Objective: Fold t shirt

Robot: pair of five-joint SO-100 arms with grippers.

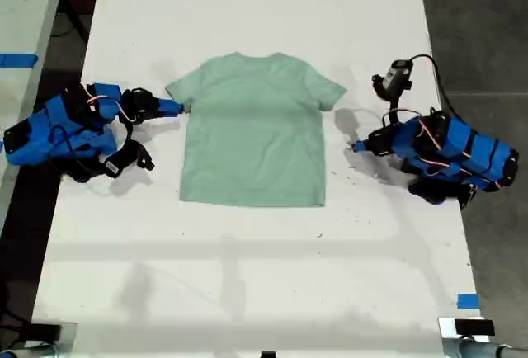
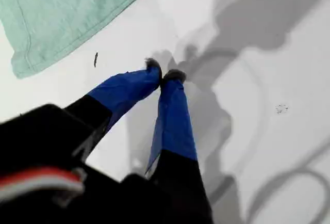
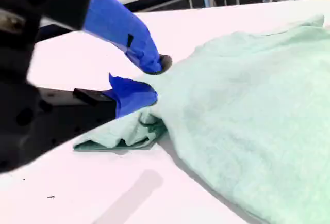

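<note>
Two grippers, one soft t shirt [image 1: 254,131].
My second gripper [image 3: 149,82] pinches a sleeve; my first gripper [image 2: 164,74] is pressed together, holding nothing.

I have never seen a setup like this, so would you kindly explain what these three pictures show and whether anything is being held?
The exterior view looks down on a white table with two small blue robot arms. Between them lies a pale green t shirt, spread flat. The other two pictures come from cameras mounted on the arms. My first gripper, at the exterior view's right, has its tips together on bare table beside the shirt, holding nothing. My second gripper, at the exterior view's left, sits at the bunched edge of a sleeve; whether it actually pinches the cloth cannot be told.
</note>
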